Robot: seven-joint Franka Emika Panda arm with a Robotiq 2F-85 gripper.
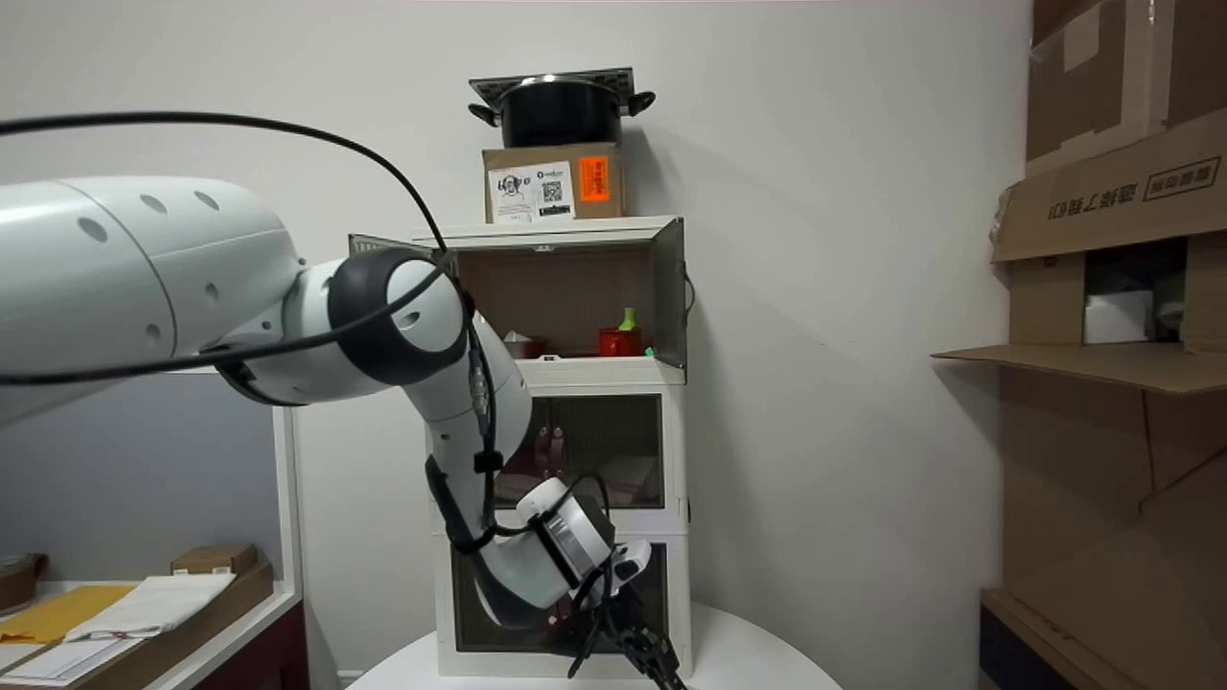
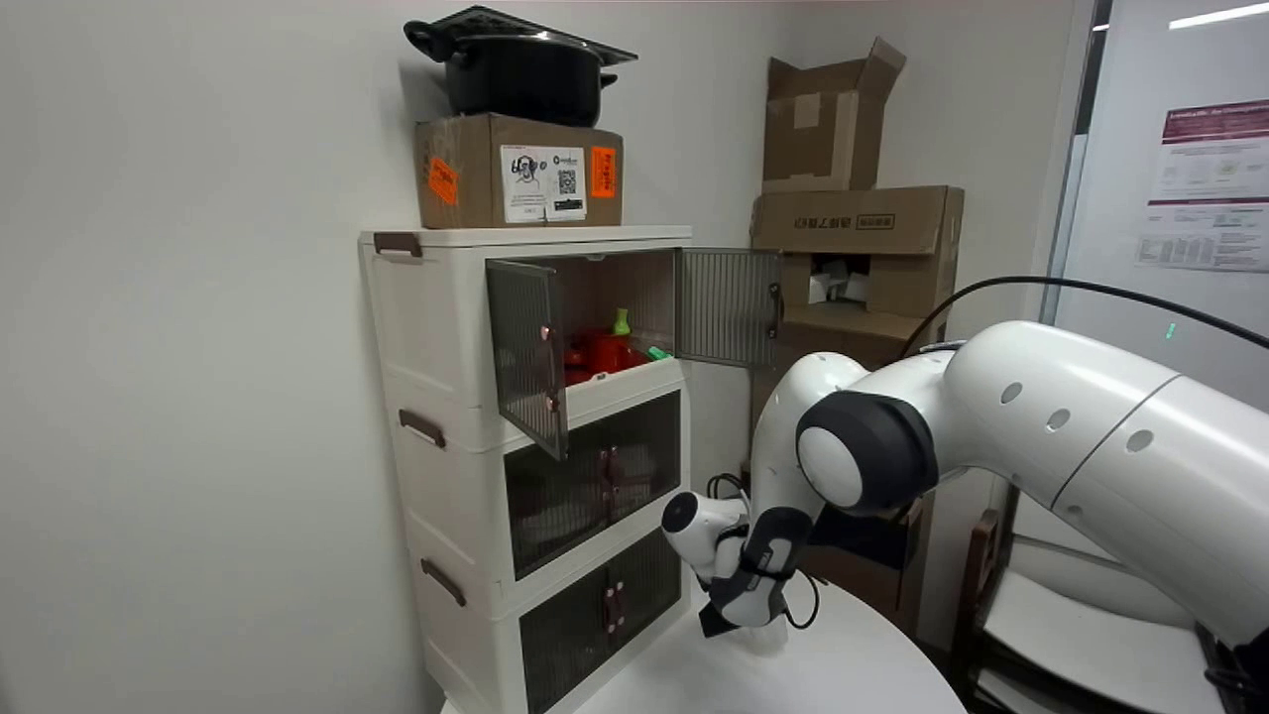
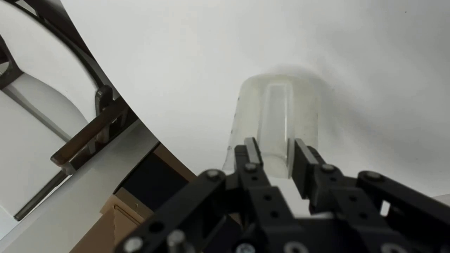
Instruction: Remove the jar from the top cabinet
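A translucent whitish jar [image 3: 276,105] stands against the white table top in the wrist view, with a long raised handle-like strip facing me. It shows faintly in an exterior view [image 2: 767,637], partly behind the arm. My gripper [image 3: 276,142] is low at the table; its two pads lie along both sides of the strip, which fills the gap between them. It also shows in an exterior view [image 1: 661,663]. The top cabinet [image 1: 556,297] has both doors open, and its side wall shows in an exterior view [image 2: 436,337]. A red mug [image 1: 620,342] is inside.
A green object [image 1: 628,319] stands by the mug. The cabinet's doors [image 2: 525,347] [image 2: 729,307] swing outward. Two closed compartments [image 2: 595,476] are below. A carton [image 1: 604,182] and black pot [image 1: 561,113] sit on top. Cardboard boxes [image 2: 853,228] stand beyond; a chair [image 3: 84,133] is beside the table [image 2: 843,664].
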